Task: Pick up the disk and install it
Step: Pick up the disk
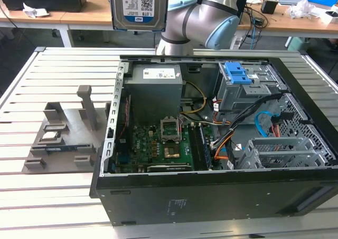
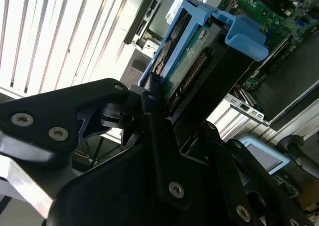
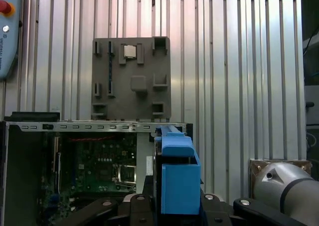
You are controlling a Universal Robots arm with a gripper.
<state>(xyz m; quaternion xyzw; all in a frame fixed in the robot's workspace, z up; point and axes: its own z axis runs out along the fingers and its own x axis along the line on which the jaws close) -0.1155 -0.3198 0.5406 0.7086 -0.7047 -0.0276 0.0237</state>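
The disk (image 1: 138, 7), a silver hard drive with a white-and-blue label, hangs upright high above the back edge of the open computer case (image 1: 211, 197). In the second wrist view my gripper (image 2: 174, 116) is shut on the disk (image 2: 192, 61), its black fingers (image 2: 149, 104) clamping the end of the blue carrier frame. The first wrist view looks down along the carrier (image 3: 179, 181) between the finger bases, with the case's motherboard (image 3: 99, 166) below and to one side.
Inside the case sit a grey power-supply box (image 1: 156, 86), a motherboard (image 1: 153, 144), a drive bay with a blue latch plate (image 1: 237, 73) and loose cables (image 1: 232, 139). A grey fixture plate (image 1: 63, 133) lies on the slatted table at the exterior view's left. The arm (image 1: 200, 17) stands behind the case.
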